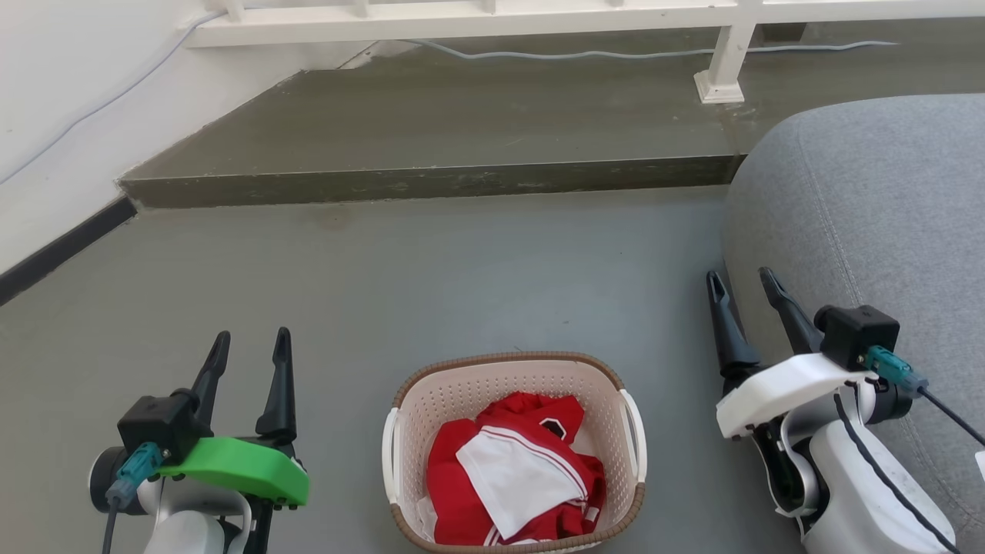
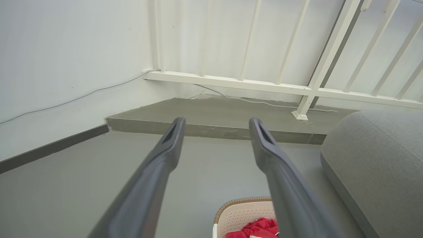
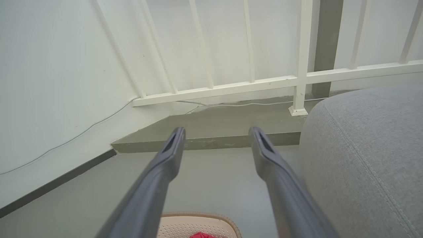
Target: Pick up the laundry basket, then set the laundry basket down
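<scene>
Basket [image 1: 504, 358] sat on floor [image 1: 431, 269] between left gripper [image 1: 253, 335] and right gripper [image 1: 740, 275], both spread, empty, clear of it.

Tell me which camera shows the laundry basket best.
The head view: the laundry basket shows nearly whole, with both white handles and the clothes inside. The left wrist view catches one corner at its bottom edge; the right wrist view, part of the rim.
</scene>
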